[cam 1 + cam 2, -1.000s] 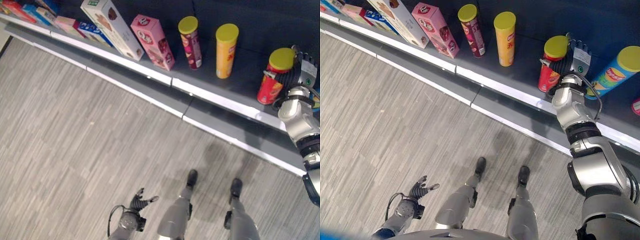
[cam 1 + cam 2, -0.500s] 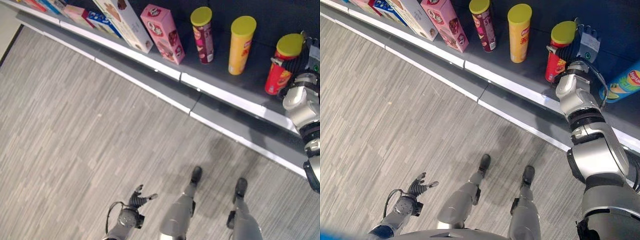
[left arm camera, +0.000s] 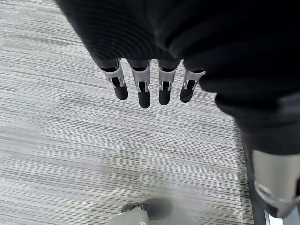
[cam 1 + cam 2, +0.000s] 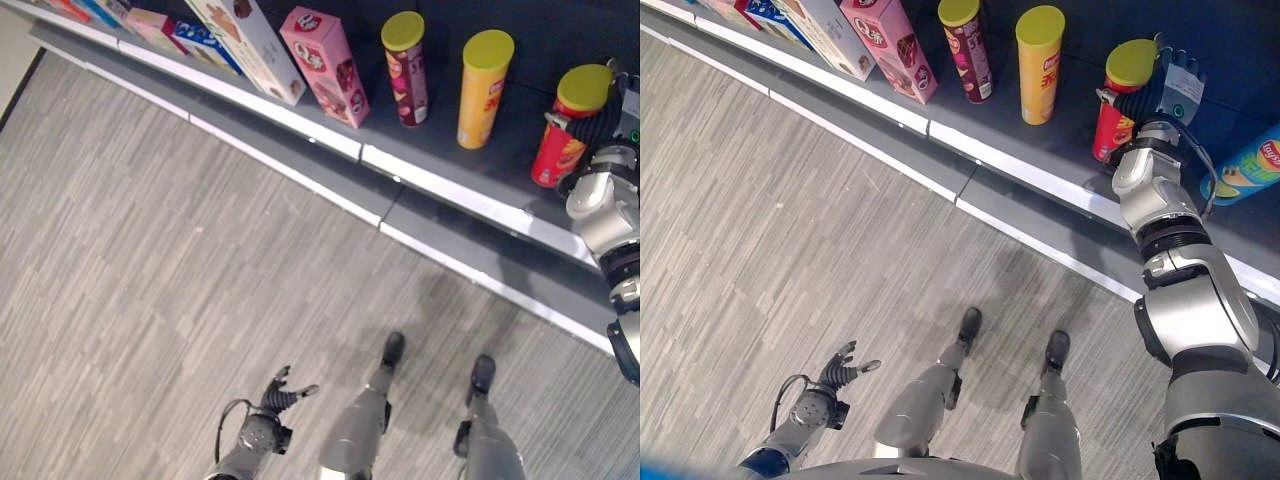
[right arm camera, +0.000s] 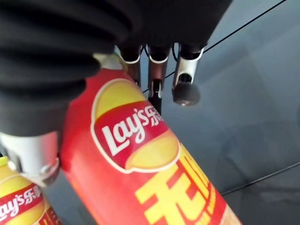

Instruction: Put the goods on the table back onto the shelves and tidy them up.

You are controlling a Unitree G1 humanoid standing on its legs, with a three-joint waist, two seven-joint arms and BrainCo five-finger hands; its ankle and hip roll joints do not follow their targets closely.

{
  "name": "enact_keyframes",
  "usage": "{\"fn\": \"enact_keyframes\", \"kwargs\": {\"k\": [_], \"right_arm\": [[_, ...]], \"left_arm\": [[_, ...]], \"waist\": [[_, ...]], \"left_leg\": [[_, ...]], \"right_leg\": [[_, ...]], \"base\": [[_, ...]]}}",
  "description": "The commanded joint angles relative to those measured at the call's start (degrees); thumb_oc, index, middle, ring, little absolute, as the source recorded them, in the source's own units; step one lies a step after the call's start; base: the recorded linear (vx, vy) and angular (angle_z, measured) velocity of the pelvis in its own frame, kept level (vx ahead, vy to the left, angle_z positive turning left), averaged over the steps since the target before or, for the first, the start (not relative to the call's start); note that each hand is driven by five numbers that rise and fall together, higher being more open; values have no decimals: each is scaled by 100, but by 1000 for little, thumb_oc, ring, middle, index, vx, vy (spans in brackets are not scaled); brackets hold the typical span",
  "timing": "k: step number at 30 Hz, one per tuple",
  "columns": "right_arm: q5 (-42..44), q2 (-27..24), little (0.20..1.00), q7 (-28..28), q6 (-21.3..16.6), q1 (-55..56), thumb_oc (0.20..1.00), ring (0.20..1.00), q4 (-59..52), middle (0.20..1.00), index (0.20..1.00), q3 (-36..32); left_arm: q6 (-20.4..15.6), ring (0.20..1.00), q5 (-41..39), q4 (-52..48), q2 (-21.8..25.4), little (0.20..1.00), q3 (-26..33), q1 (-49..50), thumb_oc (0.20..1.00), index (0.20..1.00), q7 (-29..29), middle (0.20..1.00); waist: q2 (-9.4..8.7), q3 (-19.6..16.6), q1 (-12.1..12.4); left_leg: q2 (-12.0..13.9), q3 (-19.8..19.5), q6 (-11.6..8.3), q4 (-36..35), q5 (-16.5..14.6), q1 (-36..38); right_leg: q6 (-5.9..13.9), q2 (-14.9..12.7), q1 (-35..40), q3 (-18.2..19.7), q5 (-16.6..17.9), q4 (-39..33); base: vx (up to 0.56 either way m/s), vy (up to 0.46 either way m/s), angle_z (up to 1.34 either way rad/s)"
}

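- Left eye view: red can [image 4: 559, 128] with yellow lid standing upright on the shelf [image 4: 440, 165], long axis vertical, right of the yellow can [image 4: 481, 88], the dark red can [image 4: 407, 68] and the pink box [image 4: 327, 66]. Right robot hand [image 4: 612, 115] pressed against the red can's right side, wrist just beside it. Left robot hand [image 4: 272, 392] low over the floor [image 4: 150, 280], well apart from the shelf.
- Right eye view: right robot hand [image 4: 1170, 92] behind and beside the red can [image 4: 1120, 100], fingers reaching past the lid toward the back of the shelf. Blue can [image 4: 1245, 165] standing upright to the right of the arm.
- Left wrist view: left robot hand [image 3: 150, 86] with fingers straight and spread apart, holding nothing, only floor beyond.
- Right wrist view: red can [image 5: 145, 164] tight against the palm of the right robot hand [image 5: 159, 70], fingers reaching past its top into open space, thumb on the near side; hand opening, resting against the can. Right arm clearly the nearer one; likely next, letting go once upright.
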Motion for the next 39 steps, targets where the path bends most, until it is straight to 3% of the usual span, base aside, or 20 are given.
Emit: {"fn": "enact_keyframes", "kwargs": {"k": [1, 12, 23, 29, 30, 31, 34, 36, 37, 38, 39], "right_arm": [[30, -361, 1000, -212, -94, -292, 1000, 1000, -104, 1000, 1000, 305], [7, -314, 1000, -287, -68, -190, 1000, 1000, -232, 1000, 1000, 214], [-121, -331, 1000, -492, -56, 514, 1000, 1000, -1058, 1000, 1000, -425], [-384, -424, 1000, -387, -193, 1810, 1000, 1000, -2721, 1000, 1000, -1228], [-224, -378, 1000, 19, -447, 2560, 1000, 1000, -3612, 1000, 1000, -1570], [608, -132, 1000, 714, -975, 3570, 1000, 1000, -4521, 1000, 1000, -1995], [2471, 209, 1000, 2167, -1686, 4734, 1000, 1000, -5254, 1000, 1000, -2256], [3701, 411, 1000, 3319, -1810, 5369, 1000, 1000, -5428, 1000, 1000, -2106], [3701, 411, 1000, 3319, -1810, 5370, 1000, 1000, -5428, 1000, 1000, -2106], [4229, 436, 1000, 3920, -1713, 5650, 1000, 1000, -5438, 1000, 1000, -1940], [4735, 254, 1000, 5123, -1244, 6235, 1000, 1000, -5095, 1000, 1000, -1240]], "left_arm": [[-109, 1000, -206, 48, 306, 1000, -324, -328, 1000, 1000, 211, 1000], [-89, 1000, -185, 27, 299, 1000, -317, -354, 1000, 1000, 239, 1000], [-16, 1000, -67, 84, 279, 1000, -214, -423, 1000, 1000, 233, 1000], [126, 1000, 133, 230, 212, 1000, 32, -375, 1000, 1000, 167, 1000], [187, 1000, 214, 288, 208, 1000, 202, -305, 1000, 1000, 129, 1000], [261, 1000, 301, 369, 248, 1000, 406, -211, 1000, 1000, 58, 1000], [320, 1000, 469, 416, 342, 1000, 678, -51, 1000, 1000, -181, 1000], [322, 1000, 551, 484, 405, 1000, 857, 30, 1000, 1000, -363, 1000], [322, 1000, 551, 484, 406, 1000, 857, 30, 1000, 1000, -363, 1000], [305, 1000, 573, 508, 437, 1000, 935, 44, 1000, 1000, -450, 1000], [240, 1000, 621, 531, 502, 1000, 1010, 48, 1000, 1000, -702, 1000]], "waist": [[-318, -72, 161], [-382, -64, 103], [-588, -82, -67], [-809, -170, -298], [-921, -204, -416], [-1091, -271, -545], [-1331, -367, -708], [-1479, -457, -806], [-1480, -460, -806], [-1551, -513, -839], [-1730, -701, -919]], "left_leg": [[-222, 448, 27, 33, -392, 293], [-208, 476, 44, 33, -419, 330], [-171, 598, 65, 33, -485, 409], [-109, 756, 87, 33, -574, 535], [-74, 833, 90, 33, -619, 594], [-27, 940, 92, 33, -675, 685], [33, 1116, 93, 33, -751, 839], [57, 1261, 87, 33, -804, 965], [57, 1260, 87, 33, -803, 961], [70, 1324, 82, 33, -834, 1038], [80, 1495, 85, 33, -925, 1260]], "right_leg": [[193, -508, -470, 760, -970, 1270], [196, -487, -445, 790, -954, 1248], [222, -473, -375, 856, -866, 1127], [235, -442, -200, 886, -802, 957], [246, -427, -141, 900, -768, 882], [254, -405, -61, 936, -708, 777], [270, -379, 71, 975, -660, 656], [290, -355, 161, 1035, -619, 583], [290, -355, 158, 1035, -619, 582], [299, -341, 196, 1061, -608, 568], [331, -325, 315, 1164, -574, 535]], "base": [[0, 0, 0], [0, 0, 0], [-12, 6, -2], [-9, 12, -4], [31, -17, -6], [53, -32, 3], [37, -11, -15], [53, 11, -21], [57, 12, -31], [108, 50, -43], [109, 50, -40]]}}
